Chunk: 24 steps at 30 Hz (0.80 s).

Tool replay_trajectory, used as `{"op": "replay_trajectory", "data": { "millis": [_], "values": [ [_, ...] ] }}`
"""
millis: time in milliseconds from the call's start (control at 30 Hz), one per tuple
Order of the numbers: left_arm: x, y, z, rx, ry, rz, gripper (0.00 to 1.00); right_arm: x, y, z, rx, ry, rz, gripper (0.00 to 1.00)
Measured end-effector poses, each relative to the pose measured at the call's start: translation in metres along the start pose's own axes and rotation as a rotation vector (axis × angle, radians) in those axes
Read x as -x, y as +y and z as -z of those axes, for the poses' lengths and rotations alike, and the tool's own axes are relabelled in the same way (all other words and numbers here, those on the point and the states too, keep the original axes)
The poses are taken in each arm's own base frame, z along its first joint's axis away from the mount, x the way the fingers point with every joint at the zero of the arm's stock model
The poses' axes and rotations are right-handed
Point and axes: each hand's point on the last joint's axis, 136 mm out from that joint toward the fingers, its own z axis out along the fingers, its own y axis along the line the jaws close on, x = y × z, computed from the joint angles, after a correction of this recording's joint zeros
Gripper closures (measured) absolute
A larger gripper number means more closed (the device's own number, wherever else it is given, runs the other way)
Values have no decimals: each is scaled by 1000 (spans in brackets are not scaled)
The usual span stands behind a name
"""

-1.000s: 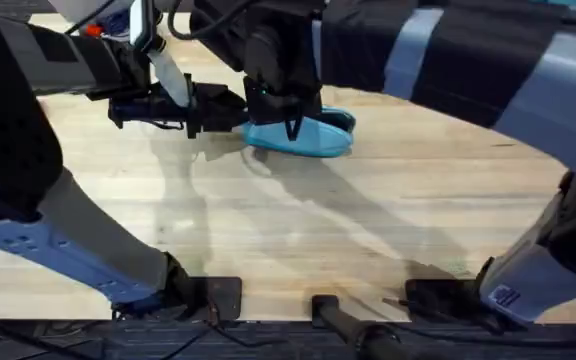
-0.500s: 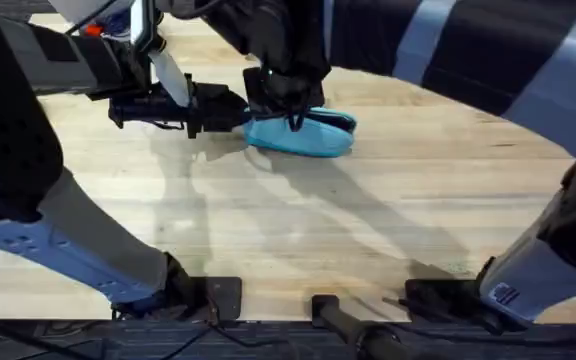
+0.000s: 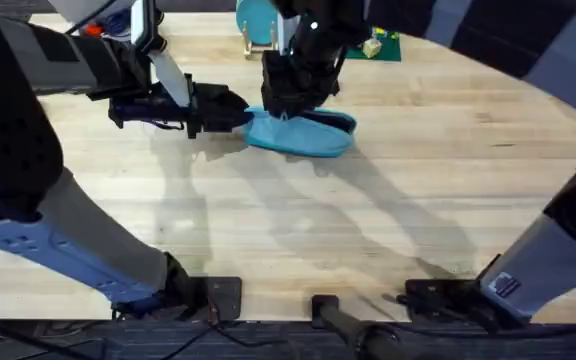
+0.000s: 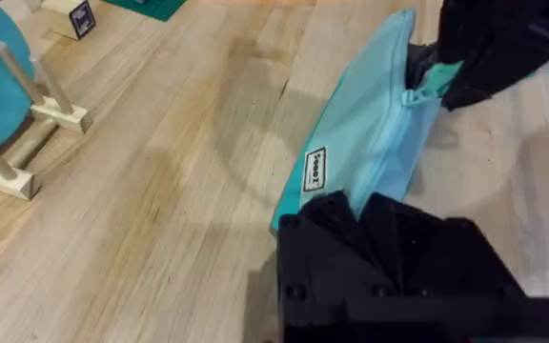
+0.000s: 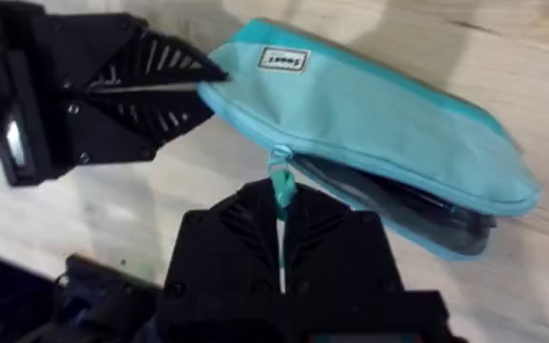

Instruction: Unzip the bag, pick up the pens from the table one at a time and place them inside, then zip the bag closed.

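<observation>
Zipping looks to be the step in hand: the turquoise pencil pouch (image 3: 301,133) lies on the table (image 3: 388,210) toward the far side, a little left of centre, with the left end effector (image 3: 236,112) clenched on its left end and the right end effector (image 3: 288,108) poised over it from above. In the right wrist view the right end effector (image 5: 280,214) is clenched on the teal zipper pull (image 5: 280,183), which sits near the pouch's (image 5: 370,124) left end; rightward of the pull the mouth gapes, and a dark shape lies inside, probably pens, though I cannot tell how many. So, as a judgement, loading seems done and closing is barely begun. The left wrist view gives the same zipper pull (image 4: 425,84) pinched by the other arm, the pouch (image 4: 370,143) running away from the left end effector (image 4: 370,214), a small white label (image 4: 315,170) on the fabric. Next move calls for drawing the pull steadily rightward along the teeth while the left grip anchors the fabric against the pull; slack cloth could bunch or snag. Count: one pouch, one zipper pull, one label, two end effectors. No loose pens seen on the bare wood. Far beyond the pouch: one round teal disc on a wooden stand (image 3: 256,25), one green mat (image 3: 383,45) carrying a small block.
</observation>
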Motion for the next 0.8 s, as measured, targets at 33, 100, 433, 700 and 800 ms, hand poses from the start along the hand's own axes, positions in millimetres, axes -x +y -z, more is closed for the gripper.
{"op": "replay_trajectory", "data": {
  "millis": [33, 100, 433, 700, 800],
  "values": [
    [0, 0, 0, 0, 0, 1, 962, -1, 1, 1, 17, 11, 3, 970],
    [0, 0, 0, 0, 0, 1, 962, -1, 1, 1, 43, 29, 3, 970],
    [1, -1, 0, -2, -5, 4, 962, -3, -6, 4, 90, 72, 38, 970],
    [-1, 0, 0, 0, 3, 2, 962, -8, -25, 13, 162, 148, 120, 971],
    [-1, 0, 0, 0, 4, 0, 962, -9, -37, 16, 163, 171, 106, 971]
  ]
}}
